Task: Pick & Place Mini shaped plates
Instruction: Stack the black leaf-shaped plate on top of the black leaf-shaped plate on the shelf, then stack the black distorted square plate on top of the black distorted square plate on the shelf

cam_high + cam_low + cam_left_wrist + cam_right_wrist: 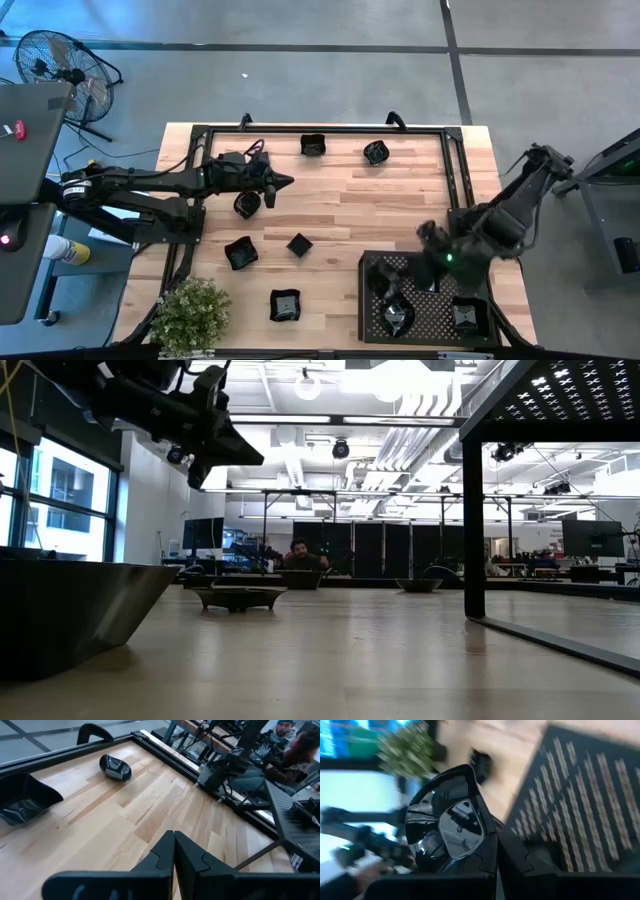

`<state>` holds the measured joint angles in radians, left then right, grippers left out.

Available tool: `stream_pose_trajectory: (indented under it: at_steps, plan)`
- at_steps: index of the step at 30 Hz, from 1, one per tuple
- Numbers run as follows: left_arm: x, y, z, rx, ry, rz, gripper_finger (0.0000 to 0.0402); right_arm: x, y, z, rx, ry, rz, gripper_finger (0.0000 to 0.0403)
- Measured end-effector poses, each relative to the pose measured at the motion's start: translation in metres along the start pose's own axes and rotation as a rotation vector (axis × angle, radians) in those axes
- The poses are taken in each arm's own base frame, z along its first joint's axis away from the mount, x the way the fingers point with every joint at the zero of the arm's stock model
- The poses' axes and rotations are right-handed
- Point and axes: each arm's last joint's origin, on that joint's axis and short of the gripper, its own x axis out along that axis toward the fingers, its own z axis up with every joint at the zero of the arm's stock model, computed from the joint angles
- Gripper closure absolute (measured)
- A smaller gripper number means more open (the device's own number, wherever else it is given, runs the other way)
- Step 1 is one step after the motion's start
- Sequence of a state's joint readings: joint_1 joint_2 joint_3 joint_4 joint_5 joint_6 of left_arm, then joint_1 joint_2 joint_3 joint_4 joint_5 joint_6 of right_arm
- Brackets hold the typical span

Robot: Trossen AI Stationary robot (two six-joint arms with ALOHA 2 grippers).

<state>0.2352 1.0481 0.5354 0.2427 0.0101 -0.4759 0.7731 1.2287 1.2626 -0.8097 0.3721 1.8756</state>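
From overhead the right gripper was lost in dark clutter over the perforated tray, yet its wrist view showed fingers clamped on a glossy mini plate, while the left gripper hovered pinched shut, empty.

Even overhead light on the wooden table, soft shadows. Low view backlit by bright ceiling lamps; left gripper silhouetted. Right wrist view motion-blurred; glare on the held mini plate, perforated tray smeared.
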Motion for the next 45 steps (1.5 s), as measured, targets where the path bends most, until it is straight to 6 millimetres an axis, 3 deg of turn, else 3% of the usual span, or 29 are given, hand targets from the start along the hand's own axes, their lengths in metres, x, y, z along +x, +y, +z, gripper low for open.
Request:
stream_pose_trajectory:
  at_steps: [9,22,36,41,45]
  plan:
    - [0.000,0.001,-0.001,-0.001,0.014,0.005,0.0402,0.008,0.008,-0.028,0.033,0.104,-0.298,0.0403]
    - [0.000,0.001,-0.001,-0.001,0.014,0.005,0.0402,0.023,0.004,-0.039,0.097,0.168,-0.403,0.0401]
    - [0.000,0.001,-0.003,-0.002,0.045,-0.018,0.0402,0.023,0.005,-0.037,0.039,0.191,-0.396,0.0331]
    - [-0.002,0.001,-0.008,0.028,0.123,-0.046,0.0401,0.028,0.013,-0.023,-0.090,0.120,-0.322,0.0365]
    - [-0.009,0.003,-0.013,0.073,0.194,-0.038,0.0402,0.040,0.026,0.009,-0.262,0.061,-0.256,0.0398]
